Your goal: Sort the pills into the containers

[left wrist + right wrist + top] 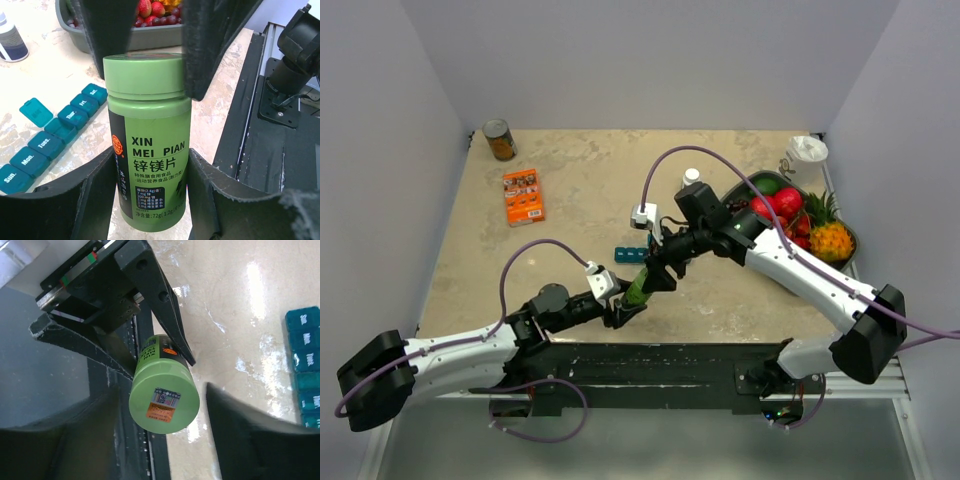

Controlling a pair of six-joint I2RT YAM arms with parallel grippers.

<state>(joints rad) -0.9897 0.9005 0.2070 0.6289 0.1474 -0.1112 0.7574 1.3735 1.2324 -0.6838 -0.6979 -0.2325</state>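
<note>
Looking down from above, I see the narrow teal plastic pill organiser (631, 252) lying flat on the mottled beige bench (570, 180), just beyond the two pincers, with its long axis running left to right. Through the left wrist camera its row climbs from "Sun." at lower left to "Sat." at upper right, and one middle lid is flipped open beside it. My left pincer (152, 152) is clamped on the lower body of a green plastic pill bottle with a green screw cap (147, 100). The bottle is held over the near edge of the bench and leans with its cap toward the organiser. My right pincer (162, 387) straddles that cap with its jaws apart, and a gap shows beside one finger. The left arm lies low along the near edge, forearm reaching toward the centre. The right arm arches up past the grey plastic tray of fruit (150, 37), wrist bent down to the bottle.
</note>
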